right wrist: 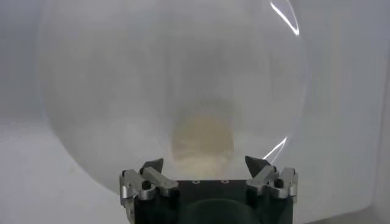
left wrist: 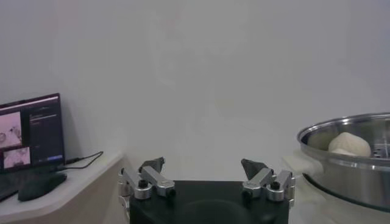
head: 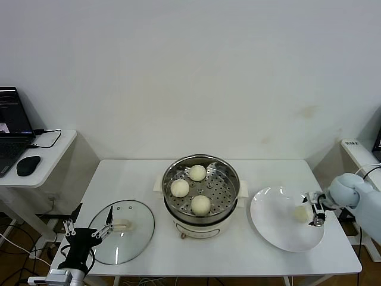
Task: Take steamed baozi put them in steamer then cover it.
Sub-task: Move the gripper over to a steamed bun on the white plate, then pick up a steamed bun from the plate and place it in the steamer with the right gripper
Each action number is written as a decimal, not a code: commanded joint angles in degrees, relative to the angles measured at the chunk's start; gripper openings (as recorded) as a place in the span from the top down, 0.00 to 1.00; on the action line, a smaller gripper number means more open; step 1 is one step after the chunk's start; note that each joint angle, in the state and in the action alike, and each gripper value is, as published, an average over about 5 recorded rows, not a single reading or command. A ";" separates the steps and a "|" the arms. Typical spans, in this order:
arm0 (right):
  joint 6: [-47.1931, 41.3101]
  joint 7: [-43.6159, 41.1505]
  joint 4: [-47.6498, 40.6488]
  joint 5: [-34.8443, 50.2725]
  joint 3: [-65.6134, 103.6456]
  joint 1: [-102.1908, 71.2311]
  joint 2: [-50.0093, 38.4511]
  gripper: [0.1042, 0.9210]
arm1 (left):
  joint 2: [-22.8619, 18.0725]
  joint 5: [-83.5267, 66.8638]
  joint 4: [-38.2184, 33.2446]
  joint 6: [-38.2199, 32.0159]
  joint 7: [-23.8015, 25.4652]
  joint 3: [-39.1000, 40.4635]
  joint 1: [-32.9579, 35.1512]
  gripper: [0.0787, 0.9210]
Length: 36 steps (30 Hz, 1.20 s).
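White tabletop [head: 137,173] against a plain pale wall carries everything in play. At its centre stands the steamer [head: 201,192], a shiny perforated basket on a white pot base, with three steamed baozi [head: 201,204] resting apart from one another on its floor. A fourth bun [head: 300,213] lies on the flat white plate [head: 274,226] just to the right of the steamer, toward the plate's right side. The right gripper [head: 316,213] sits low over that side of the plate, right beside the bun; in the right wrist view its fingers [right wrist: 152,168] are spread wide with the bun [right wrist: 202,144] lying ahead between them, not held. On the left side of the table the cover [head: 120,231], a clear glass lid with a cream handle, lies flat. The left gripper [head: 89,233] hangs at the lid's near left edge, its jaws spread wide and holding nothing. Farther left, a side table [head: 56,146] bears a laptop [head: 12,128] and a mouse [head: 28,165].
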 commanded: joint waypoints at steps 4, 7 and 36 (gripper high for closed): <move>-0.60 -0.31 -1.64 -1.02 0.81 -0.98 1.33 0.20 | -0.05 -0.05 -0.05 -0.02 0.04 0.05 0.01 0.12; -0.71 -0.58 -1.52 -1.06 0.86 -0.87 1.05 0.25 | -0.13 -0.03 0.05 -0.04 0.00 0.17 -0.06 0.12; -3.34 -3.84 10.68 9.15 -9.43 16.87 -7.27 0.45 | 0.01 -0.07 -2.02 0.16 -0.09 0.20 -0.10 0.12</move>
